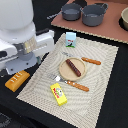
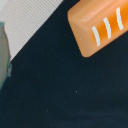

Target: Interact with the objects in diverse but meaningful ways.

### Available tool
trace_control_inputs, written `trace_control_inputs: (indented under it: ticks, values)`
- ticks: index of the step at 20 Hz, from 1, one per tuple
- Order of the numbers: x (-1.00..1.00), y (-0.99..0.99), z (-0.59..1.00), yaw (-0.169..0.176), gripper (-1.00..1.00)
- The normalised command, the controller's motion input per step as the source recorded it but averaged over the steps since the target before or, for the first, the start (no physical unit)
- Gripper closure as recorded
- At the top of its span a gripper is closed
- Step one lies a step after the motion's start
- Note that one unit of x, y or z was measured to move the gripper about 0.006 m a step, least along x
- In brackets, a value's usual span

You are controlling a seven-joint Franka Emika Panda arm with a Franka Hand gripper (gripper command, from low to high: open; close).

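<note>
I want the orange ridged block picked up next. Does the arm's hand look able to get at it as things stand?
Probably yes. The orange ridged block lies alone on the dark table beside the placemat, nothing on or against it. The wrist view shows it close below, with bare surface around. One fingertip shows at its left edge.

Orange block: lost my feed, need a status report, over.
End effector in view at the left, just above the orange block, state unknown. Orange block lies off the mat on the dark table, untouched. Nothing on or against it.
</note>
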Motion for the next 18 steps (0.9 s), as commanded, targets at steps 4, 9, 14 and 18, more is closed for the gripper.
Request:
trace_control_inputs:
  ticks: [4, 9, 14, 18]
  values:
    - [-0.50, 0.00, -0.29, -0.210, -1.00]
    - [-0.39, 0.00, -0.19, -0.225, -1.00]
    - [-0.33, 0.00, -0.12, -0.203, -1.00]
    - [-0.47, 0.00, -0.20, -0.206, -1.00]
